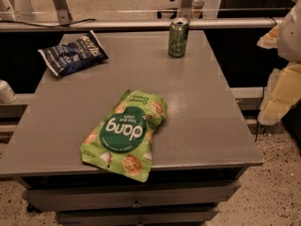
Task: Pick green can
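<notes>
Camera view: the green can (178, 37) stands upright near the far edge of the grey worktop (211, 107), well apart from the bright-green snack bag (125, 133) and the dark-blue chip bag (73, 53). The gripper (282, 93) is at the right frame edge, beside the worktop; its jaws are open.

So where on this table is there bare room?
Bare table right of the dang bag, before the green can; also left, between blue chip bag and dang bag. Front centre is taken. The hand sits off the right edge.
</notes>
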Tool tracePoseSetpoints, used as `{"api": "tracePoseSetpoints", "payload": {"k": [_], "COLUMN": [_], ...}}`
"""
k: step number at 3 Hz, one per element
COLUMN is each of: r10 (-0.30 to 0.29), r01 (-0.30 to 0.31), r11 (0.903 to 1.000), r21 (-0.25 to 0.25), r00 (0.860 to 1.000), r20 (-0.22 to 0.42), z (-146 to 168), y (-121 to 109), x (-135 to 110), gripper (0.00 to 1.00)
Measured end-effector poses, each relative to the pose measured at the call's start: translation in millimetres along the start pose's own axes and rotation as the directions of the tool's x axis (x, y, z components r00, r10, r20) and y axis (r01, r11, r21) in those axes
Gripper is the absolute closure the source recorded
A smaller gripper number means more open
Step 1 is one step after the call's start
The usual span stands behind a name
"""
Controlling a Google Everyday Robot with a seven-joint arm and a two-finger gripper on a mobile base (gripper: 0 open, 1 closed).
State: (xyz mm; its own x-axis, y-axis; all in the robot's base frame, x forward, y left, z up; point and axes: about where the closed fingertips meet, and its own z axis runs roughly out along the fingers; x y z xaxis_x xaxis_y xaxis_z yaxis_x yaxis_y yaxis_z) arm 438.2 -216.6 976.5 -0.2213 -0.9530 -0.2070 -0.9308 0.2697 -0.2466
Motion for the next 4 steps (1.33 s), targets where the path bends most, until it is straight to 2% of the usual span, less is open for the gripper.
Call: {"api": "tracePoseSetpoints", "payload": {"k": [1,2,3,4], "r10": [0.009,0.055,0.119,0.181], "r01": [-0.009,-0.058,-0.137,-0.229], "r11": [0.9998,0.9979,0.9871,0.9663], "r21": [0.016,0.028,0.083,0.117], "r00": [1.000,0.995,0.975,0.929], "r20": [0.013,0.085,0.189,0.322], "z": [0.5,23.4,55.6,77.3], "y": [-1.9,-18.0,-67.6,-122.4], "x": [-0.7,-1.0,-7.4,-16.9], "gripper": [0.00,0.00,0.00,0.00]}}
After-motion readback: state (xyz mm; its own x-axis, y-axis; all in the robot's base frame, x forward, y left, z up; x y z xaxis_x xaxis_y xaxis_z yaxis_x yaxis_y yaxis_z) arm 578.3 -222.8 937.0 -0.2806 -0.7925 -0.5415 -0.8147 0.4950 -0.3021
